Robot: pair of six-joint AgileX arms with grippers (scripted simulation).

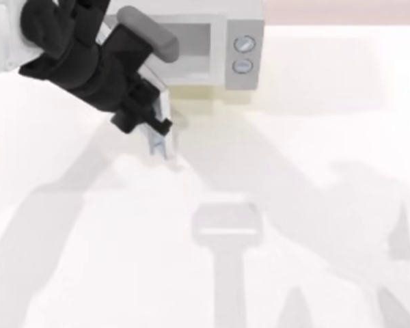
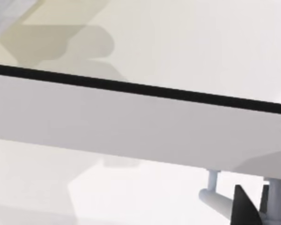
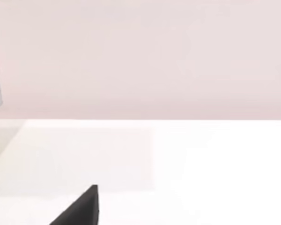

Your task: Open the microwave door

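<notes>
The microwave (image 1: 212,48) stands at the table's (image 1: 314,205) far edge, left of centre, knob panel (image 1: 244,55) on its right side. The microwave door (image 1: 162,109) juts forward from its left side, the left gripper (image 1: 158,140) at the door's near end.

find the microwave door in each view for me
Top view: the microwave door swings out from the microwave, edge-on under the left gripper.
Left wrist view: door panel across the middle, handle below.
Right wrist view: not visible.
Shared landmark: the table.
</notes>
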